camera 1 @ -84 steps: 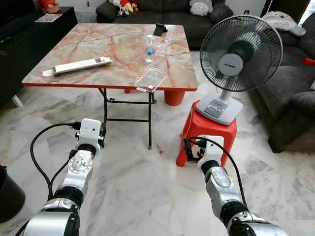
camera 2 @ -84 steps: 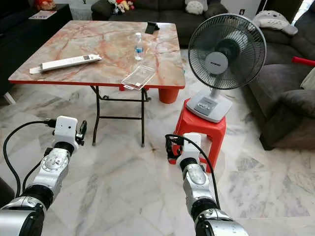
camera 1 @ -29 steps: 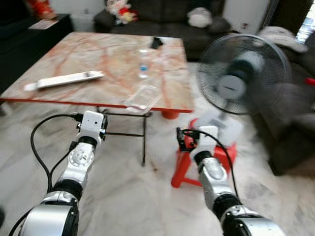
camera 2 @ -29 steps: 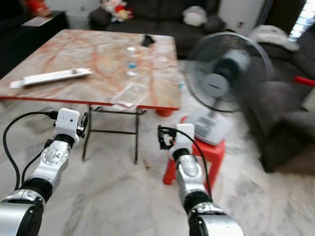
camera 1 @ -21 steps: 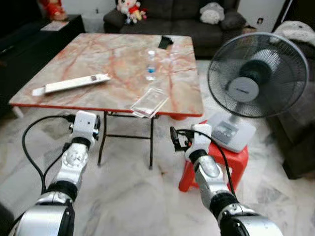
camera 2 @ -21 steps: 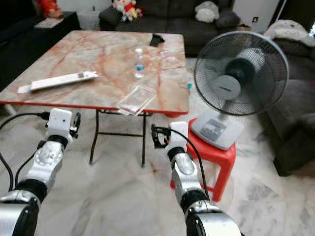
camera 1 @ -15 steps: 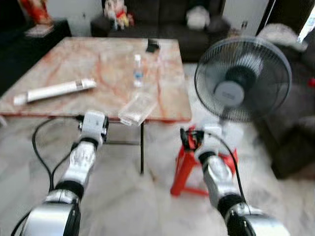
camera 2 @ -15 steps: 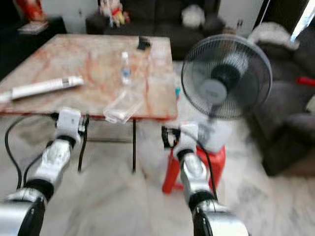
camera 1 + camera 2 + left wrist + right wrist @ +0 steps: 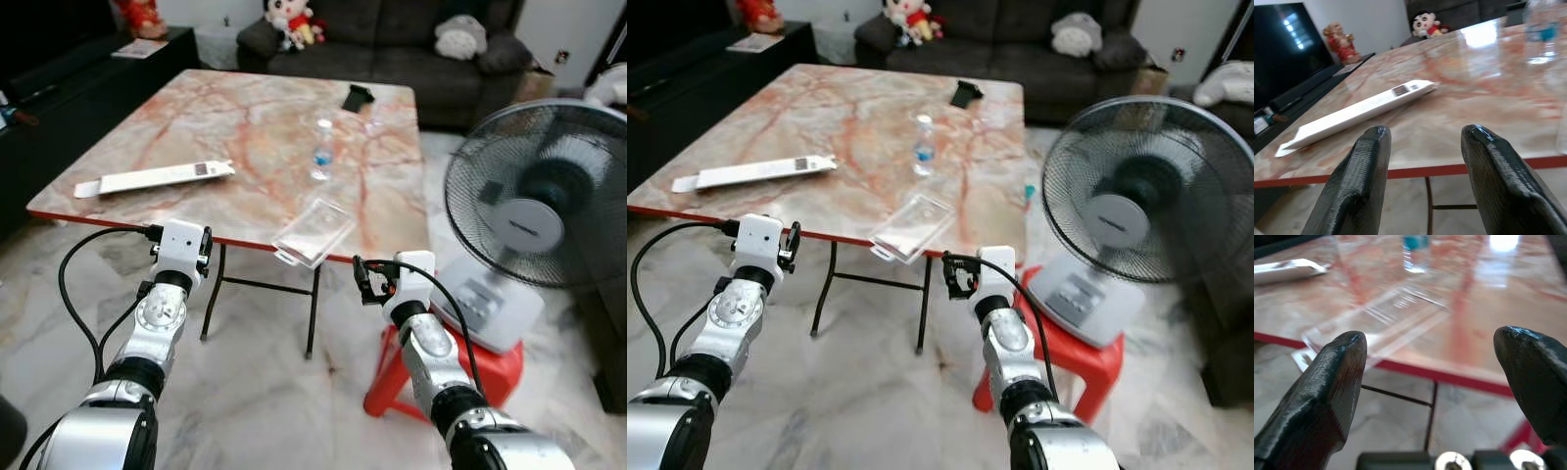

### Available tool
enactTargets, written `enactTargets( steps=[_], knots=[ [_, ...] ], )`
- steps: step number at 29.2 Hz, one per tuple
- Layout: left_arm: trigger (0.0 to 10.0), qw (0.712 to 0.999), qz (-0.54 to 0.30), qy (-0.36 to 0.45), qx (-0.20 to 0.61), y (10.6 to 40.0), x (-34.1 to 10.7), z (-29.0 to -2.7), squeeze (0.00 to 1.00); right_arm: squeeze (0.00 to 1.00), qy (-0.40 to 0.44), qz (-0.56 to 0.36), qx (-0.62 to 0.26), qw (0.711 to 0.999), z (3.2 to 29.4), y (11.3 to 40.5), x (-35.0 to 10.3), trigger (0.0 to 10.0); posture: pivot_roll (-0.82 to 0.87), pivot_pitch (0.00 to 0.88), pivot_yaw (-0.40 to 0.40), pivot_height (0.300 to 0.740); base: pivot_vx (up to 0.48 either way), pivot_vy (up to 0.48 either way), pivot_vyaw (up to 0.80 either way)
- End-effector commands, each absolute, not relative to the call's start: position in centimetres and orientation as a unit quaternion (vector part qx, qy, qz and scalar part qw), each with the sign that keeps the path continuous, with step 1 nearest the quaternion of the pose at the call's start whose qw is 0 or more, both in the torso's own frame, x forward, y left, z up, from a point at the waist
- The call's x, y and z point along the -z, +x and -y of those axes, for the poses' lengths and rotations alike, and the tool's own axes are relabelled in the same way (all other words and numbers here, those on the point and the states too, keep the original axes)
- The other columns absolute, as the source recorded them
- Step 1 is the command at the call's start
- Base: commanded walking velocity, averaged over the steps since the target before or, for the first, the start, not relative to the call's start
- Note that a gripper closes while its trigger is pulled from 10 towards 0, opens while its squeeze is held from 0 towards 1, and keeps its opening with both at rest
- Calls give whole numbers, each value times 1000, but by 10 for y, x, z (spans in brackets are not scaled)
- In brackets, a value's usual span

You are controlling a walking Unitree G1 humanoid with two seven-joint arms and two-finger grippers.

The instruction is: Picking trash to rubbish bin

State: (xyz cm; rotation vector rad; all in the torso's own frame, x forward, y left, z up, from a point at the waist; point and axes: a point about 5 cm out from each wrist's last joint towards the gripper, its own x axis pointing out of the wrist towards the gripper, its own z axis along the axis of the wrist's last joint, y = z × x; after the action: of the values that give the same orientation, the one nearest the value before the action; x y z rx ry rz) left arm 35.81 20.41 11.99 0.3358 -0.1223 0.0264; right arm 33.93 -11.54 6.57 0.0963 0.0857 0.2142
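Approach step, nothing grasped yet. The robot stands at the near edge of the square pink-marble folding table [image 9: 196, 127] with both arms raised in front of it. The left gripper [image 9: 1420, 181] has its fingers spread and empty, level with the table's near red rim and facing the long white flat carton [image 9: 155, 177] lying on the left part of the top. The right gripper [image 9: 1430, 396] is also spread wide and empty, just short of the near edge and aimed at the clear plastic clamshell box [image 9: 313, 231], which sticks out over that edge. A small clear water bottle with a blue label [image 9: 322, 149] stands upright further in, near the centre, and a small black object [image 9: 355, 97] lies at the far side.

Trash likely means the clamshell, carton and bottle; all are still on the table. A dark rounded shape at the near left floor [image 9: 10, 431] may be the rubbish bin, cannot tell.

Next move, judged: push the right gripper forward so the fingers straddle the overhanging clamshell rim, then pinch. The box is thin and slick, so it could slide or tip off the edge.

On the right, a grey electric fan [image 9: 534, 211] sits on a red plastic stool [image 9: 495, 367], close to the right arm, so swing clearance is tight.
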Motion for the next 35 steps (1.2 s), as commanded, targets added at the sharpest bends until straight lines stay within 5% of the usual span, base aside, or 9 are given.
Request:
enactTargets(
  steps=[1,9,27,28,33,35],
  knots=[
    [10000,983,69,167,-26,360,-126,-211,0,0,55,-44,-116,991,107,340,-67,10000,44,0,-21,740,375,0,0],
    [10000,983,72,166,-25,359,-126,-211,0,0,58,-47,-119,990,107,340,-66,10000,45,0,-23,740,366,0,0],
    [10000,984,75,161,-20,359,-125,-207,0,0,66,-40,-137,988,105,337,-66,10000,35,1,-27,740,0,0,0],
    [10000,984,74,161,-20,359,-125,-207,0,1000,66,-38,-137,988,105,336,-66,10000,35,1,-27,740,0,0,0],
    [10000,984,71,160,-18,358,-122,-206,0,1000,52,-26,-151,987,104,331,-64,10000,29,4,-28,740,0,0,0],
    [10000,985,69,159,-17,358,-121,-205,0,1000,-39,-13,-168,985,104,326,-62,10000,29,4,-28,740,0,0,0]
  ],
)
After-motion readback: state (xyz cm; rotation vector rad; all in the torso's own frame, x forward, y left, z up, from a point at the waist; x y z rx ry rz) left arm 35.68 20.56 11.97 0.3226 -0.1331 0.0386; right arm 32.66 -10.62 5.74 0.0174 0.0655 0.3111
